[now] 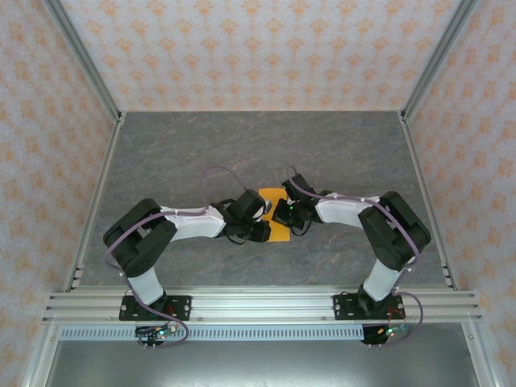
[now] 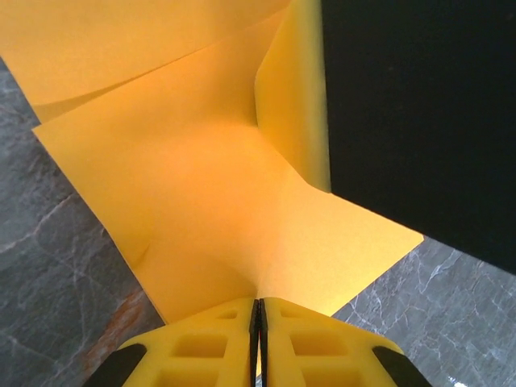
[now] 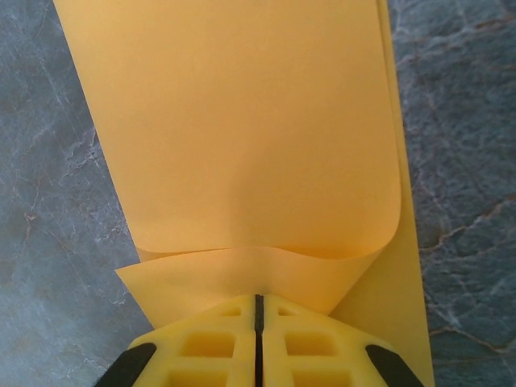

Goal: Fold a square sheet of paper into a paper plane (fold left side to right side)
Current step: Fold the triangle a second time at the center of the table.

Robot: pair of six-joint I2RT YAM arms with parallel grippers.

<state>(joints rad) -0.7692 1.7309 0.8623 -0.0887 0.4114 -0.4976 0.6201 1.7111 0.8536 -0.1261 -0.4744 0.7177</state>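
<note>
Grey marbled worktop [image 1: 242,145], seen from above, with the left arm [image 1: 173,224] reaching in from 9 o'clock and the right arm [image 1: 363,214] from 3 o'clock; the two meet at the centre.

The orange sheet [image 1: 272,196] lies between them, its long axis running 12 to 6 o'clock. Bare paper shows at the 12 and 6 o'clock ends, and the middle is covered by the wrists.

The left tool [image 1: 262,222] sits on the sheet's 9 o'clock side and the right tool [image 1: 284,214] on its 3 o'clock side. Both are equally near, each touching the paper.

Left wrist view: the left tool [image 2: 258,310] has its fingers pressed together, pinching an edge of the sheet [image 2: 218,201]. From there the paper lifts off the worktop [image 2: 48,242] and bends upward at 2 o'clock against a dark body [image 2: 419,121], probably the other arm.

Right wrist view: the right tool [image 3: 258,306], fingers likewise pressed together, appears to pinch the sheet [image 3: 242,121] at 6 o'clock. An upper layer curls over a lower one in a soft, uncreased roll, over bare worktop [image 3: 48,161].

Judgement: the left-to-right fold looks to be under way but not yet flattened. The coming move turns on the left tool letting go of the edge, already carried toward 3 o'clock, across the long axis, while the right tool anchors the far side
</note>
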